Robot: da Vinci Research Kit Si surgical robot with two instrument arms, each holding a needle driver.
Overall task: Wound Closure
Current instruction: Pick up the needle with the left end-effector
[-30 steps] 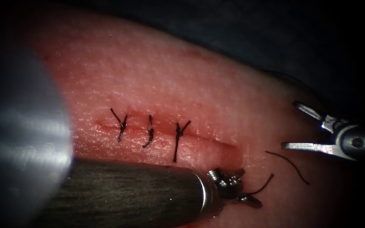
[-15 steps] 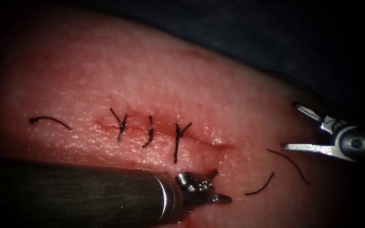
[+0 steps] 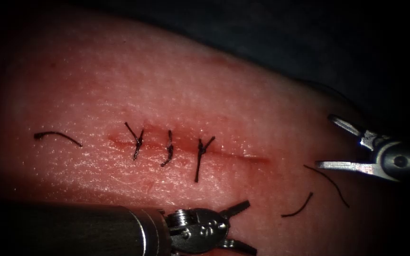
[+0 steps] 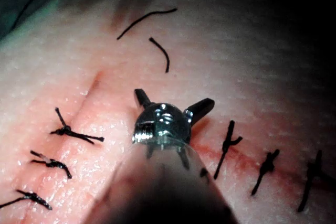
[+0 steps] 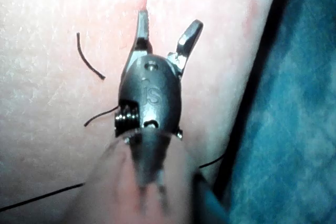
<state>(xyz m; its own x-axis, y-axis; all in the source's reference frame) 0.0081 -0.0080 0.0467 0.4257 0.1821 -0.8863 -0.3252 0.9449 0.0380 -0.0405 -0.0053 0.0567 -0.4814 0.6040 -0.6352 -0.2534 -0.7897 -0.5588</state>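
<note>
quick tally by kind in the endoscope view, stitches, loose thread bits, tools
knotted stitches across the cut: 3, at and
cut ends of thread lying loose on the tissue: 3, at and
tools: 2, left end effector and right end effector, both open and holding nothing
total: 8

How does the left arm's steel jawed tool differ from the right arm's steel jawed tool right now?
The left arm's steel jawed tool sits below the cut, over the pink pork tissue; the right arm's steel jawed tool sits at the tissue's right edge. The left arm's dark shaft shows; the right arm's hardly does. Both have open jaws and hold nothing.
</note>
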